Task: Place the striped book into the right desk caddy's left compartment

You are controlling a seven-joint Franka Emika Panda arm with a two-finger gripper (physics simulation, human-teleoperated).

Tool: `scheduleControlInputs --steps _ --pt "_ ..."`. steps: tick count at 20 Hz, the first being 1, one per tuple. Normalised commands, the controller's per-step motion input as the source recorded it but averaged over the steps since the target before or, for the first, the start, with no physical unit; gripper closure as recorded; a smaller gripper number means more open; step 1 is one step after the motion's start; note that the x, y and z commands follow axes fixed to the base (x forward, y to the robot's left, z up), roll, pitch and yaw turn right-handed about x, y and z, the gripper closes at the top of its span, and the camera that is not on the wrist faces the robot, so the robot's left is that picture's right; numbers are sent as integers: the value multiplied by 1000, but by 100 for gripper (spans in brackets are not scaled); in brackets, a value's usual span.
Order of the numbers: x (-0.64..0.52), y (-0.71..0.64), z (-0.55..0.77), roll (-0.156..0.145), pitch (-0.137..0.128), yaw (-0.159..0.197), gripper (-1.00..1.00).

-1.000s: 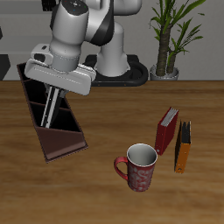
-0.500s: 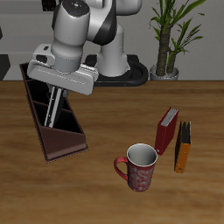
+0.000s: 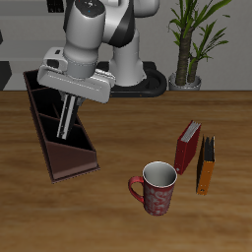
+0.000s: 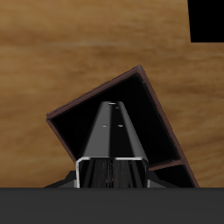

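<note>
Wooden tabletop runs wide, with a potted plant at the back. Largest on it is the right desk caddy, dark maroon, angled toward the front edge. Over the caddy the arm leans forward, wrist pointing down into it. Its gripper pinches the striped book by the upper edge, the book hanging upright above a caddy section. Thin, stiff and light, I'd guess; a top-edge grip suits it, though smooth covers could slip.
</note>
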Motion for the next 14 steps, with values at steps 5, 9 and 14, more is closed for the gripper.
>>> scheduleControlInputs --steps 5,9,14 --pt "-19 -137 38 -72 33 -49 -100" --pt "17 -71 28 -20 16 -27 -100" --pt "17 -49 28 -13 6 -20 -100"
